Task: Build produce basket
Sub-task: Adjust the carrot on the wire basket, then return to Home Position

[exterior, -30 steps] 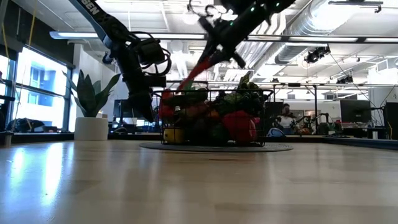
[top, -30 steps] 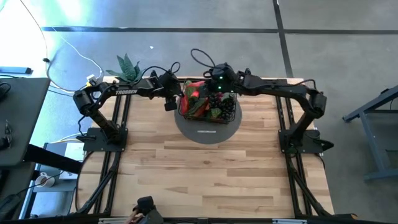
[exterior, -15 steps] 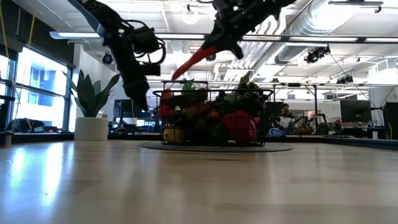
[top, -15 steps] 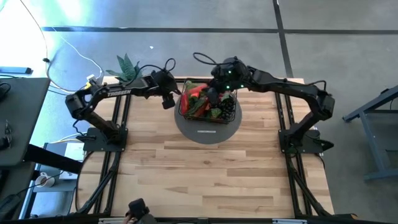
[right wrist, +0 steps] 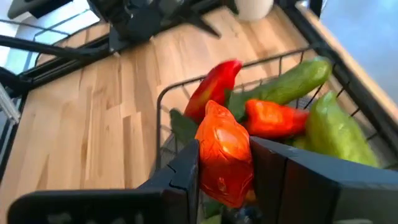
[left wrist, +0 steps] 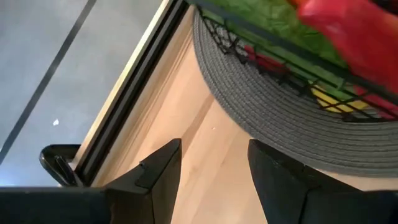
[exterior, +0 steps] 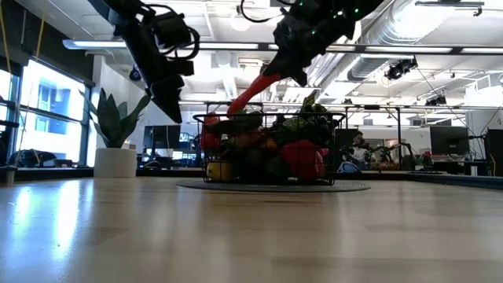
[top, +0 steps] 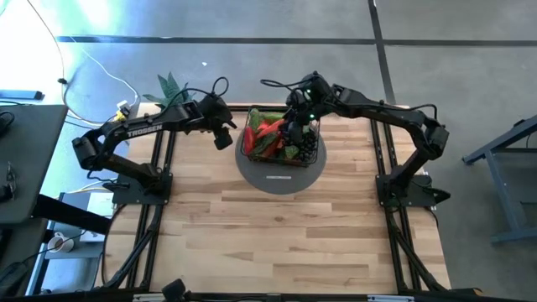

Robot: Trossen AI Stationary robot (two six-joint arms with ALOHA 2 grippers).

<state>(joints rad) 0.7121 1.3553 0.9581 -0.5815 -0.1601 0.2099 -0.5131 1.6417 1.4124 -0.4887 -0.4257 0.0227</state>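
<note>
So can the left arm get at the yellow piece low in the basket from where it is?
Probably not directly. The left gripper, open and empty, hangs beside the basket; the yellow piece sits at the bottom behind the wire wall with produce over it, and the right gripper holds a red pepper above.

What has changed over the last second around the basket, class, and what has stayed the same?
The left gripper, empty and open, has risen and pulled back from the basket toward its own side. The right gripper, shut on a red chilli, still holds it with its tip close to the basket rim. The basket, its load of produce, the grey mat and the potted plant have not moved.
</note>
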